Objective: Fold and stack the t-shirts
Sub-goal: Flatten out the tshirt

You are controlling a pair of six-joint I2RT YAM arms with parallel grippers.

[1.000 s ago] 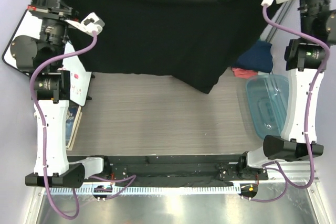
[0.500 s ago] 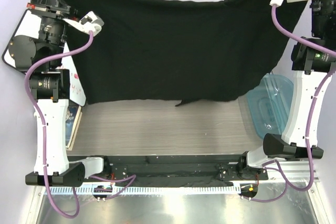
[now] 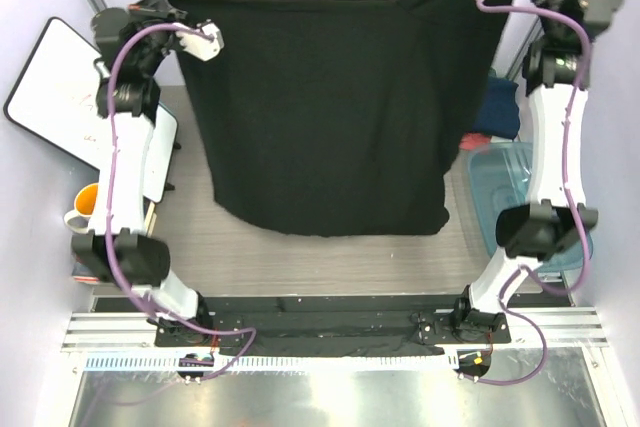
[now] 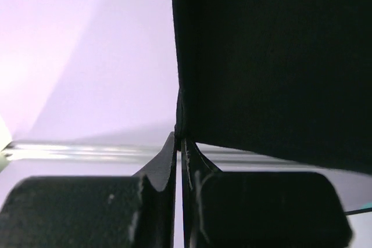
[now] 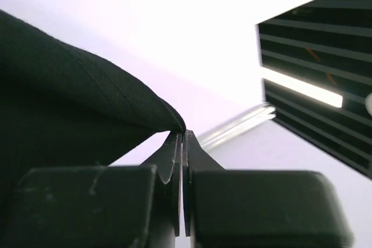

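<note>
Between left end effector [image 4: 179, 136] and right end effector [image 5: 183, 136] hangs black t-shirt [image 3: 320, 117].

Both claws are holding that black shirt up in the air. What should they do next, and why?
Probably lower the black t-shirt flat onto the table: the left claw and right claw each pinch an upper corner, and it hangs spread out, unfolded.

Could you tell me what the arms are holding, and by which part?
The black t-shirt, hanging spread between them: the left gripper pinches its upper left corner in shut jaws, the right gripper the upper right.
</note>
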